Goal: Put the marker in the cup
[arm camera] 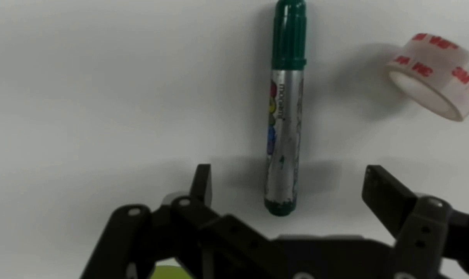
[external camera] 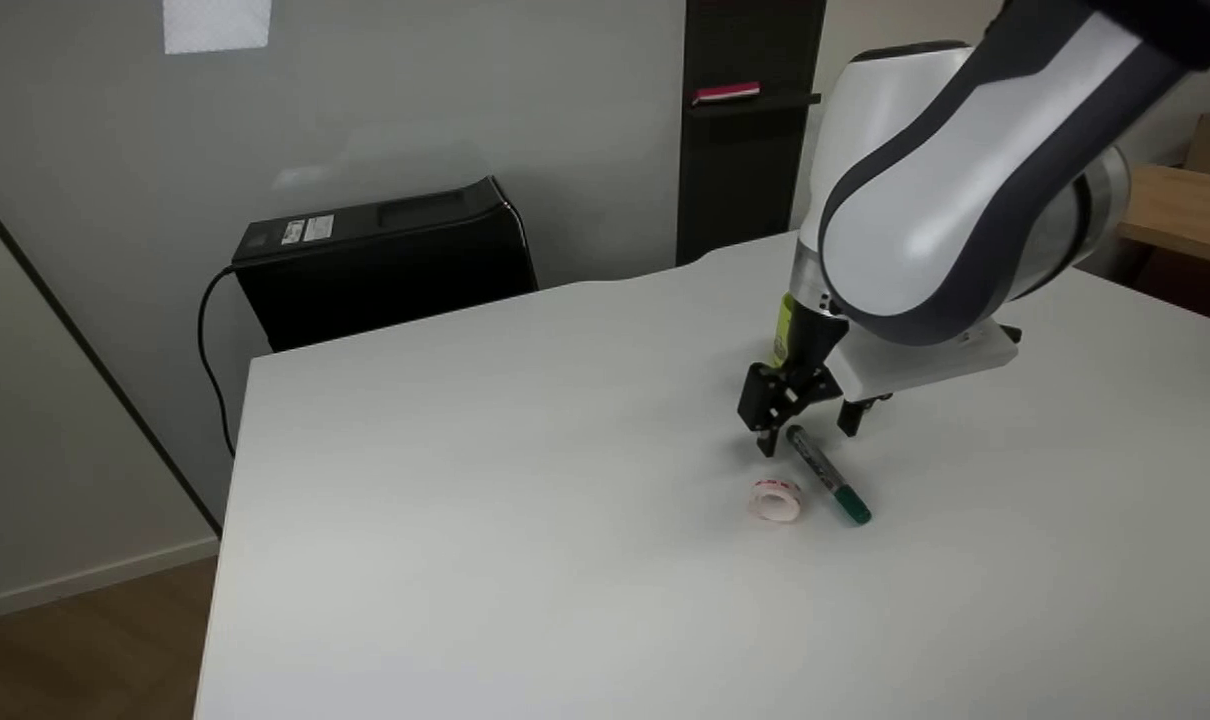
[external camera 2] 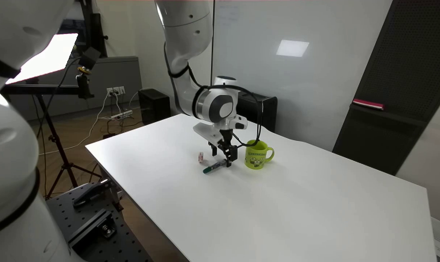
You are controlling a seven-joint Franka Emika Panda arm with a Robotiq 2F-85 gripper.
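The marker (arm camera: 285, 108) lies flat on the surface (external camera 2: 296, 211), ungrasped. Its plain end is between the spread jaws, which hold nothing, while its cap points away from them, so most of the barrel stretches out ahead. The marker's long axis runs roughly at right angles to the line from one jaw to the other, with a gap on each side. That suits a pinch across the barrel, and no turn seems needed. Closing here would probably catch only the plain end, so a small shift toward the cap looks wise. A roll of tape (arm camera: 438, 73) sits near the marker's cap half, to one side, and the jaw on that side could bump it during such a shift. The cup (external camera 2: 256, 158) stands upright beyond the marker's plain end, apart from it, with its handle on the side facing away. The jaws are low over the surface.
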